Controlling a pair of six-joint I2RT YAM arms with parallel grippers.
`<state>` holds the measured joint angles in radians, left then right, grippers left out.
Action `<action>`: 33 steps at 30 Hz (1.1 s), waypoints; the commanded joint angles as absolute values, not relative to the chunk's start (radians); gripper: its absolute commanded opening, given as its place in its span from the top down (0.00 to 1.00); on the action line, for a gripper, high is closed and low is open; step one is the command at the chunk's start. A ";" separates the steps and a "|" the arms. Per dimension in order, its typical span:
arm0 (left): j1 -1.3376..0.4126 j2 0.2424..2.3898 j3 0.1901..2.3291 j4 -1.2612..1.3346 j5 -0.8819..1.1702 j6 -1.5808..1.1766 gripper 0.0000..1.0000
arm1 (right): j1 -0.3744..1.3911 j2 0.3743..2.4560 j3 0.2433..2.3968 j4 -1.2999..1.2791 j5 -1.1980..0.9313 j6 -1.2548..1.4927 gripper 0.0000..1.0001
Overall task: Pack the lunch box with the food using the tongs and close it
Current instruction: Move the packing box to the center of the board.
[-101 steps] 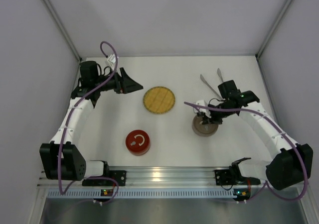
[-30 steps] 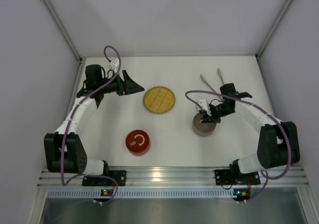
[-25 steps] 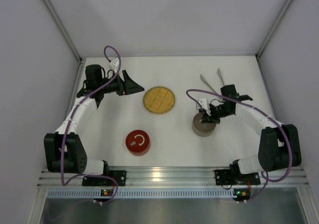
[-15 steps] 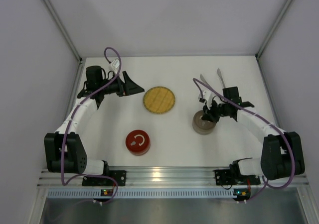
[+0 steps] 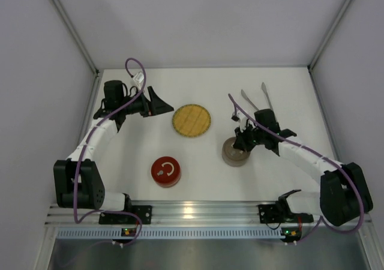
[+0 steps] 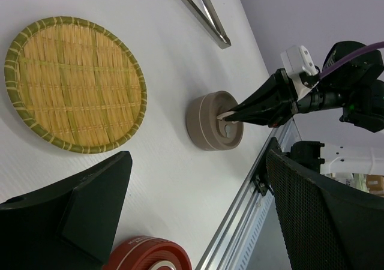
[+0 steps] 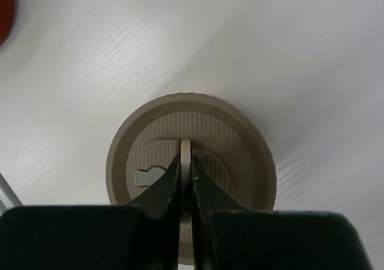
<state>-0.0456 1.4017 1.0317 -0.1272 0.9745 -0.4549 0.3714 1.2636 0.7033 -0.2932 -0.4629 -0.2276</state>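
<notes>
The lunch box [image 5: 231, 156] is a round beige tin with its ribbed lid on, standing right of the table's middle. My right gripper [image 7: 185, 162] is shut on the thin upright handle [image 7: 185, 149] at the centre of the lid [image 7: 231, 132]. In the left wrist view the same black fingertips [image 6: 231, 114] pinch the top of the lunch box [image 6: 204, 126]. The silver tongs [image 5: 249, 99] lie on the table behind the right arm. My left gripper [image 5: 161, 104] hangs open and holds nothing, left of the woven plate. No food shows in any view.
A round yellow woven plate [image 5: 191, 120] lies mid-table with nothing on it. A red round tin [image 5: 166, 171] with a ring on its lid sits near the front left. The aluminium rail [image 5: 204, 210] runs along the near edge, and white walls close in the sides.
My right gripper, still shut on the lid handle, has dragged the lunch box a little to the left, and the right arm has swung round. The left arm has barely moved.
</notes>
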 commanded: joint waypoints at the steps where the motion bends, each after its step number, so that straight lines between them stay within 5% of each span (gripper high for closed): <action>1: -0.041 1.378 1.032 -0.087 0.974 -0.448 0.02 | 0.451 1.212 0.687 -0.210 -0.437 -0.166 1.00; 21: -0.041 1.382 1.017 -0.092 0.985 -0.419 0.02 | 0.699 1.247 0.660 -0.155 -0.377 0.077 1.00; 25: -0.041 1.382 1.014 -0.094 0.994 -0.414 0.02 | 0.703 1.252 0.666 -0.158 -0.382 0.072 0.81; 33: -0.041 1.361 0.996 -0.113 1.019 -0.371 0.02 | 0.701 1.233 0.730 -0.205 -0.414 0.060 0.66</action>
<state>-0.0456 1.3979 1.0065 -0.1299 0.9833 -0.4175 0.6807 1.2461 0.6704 -0.2195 -0.3958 0.0597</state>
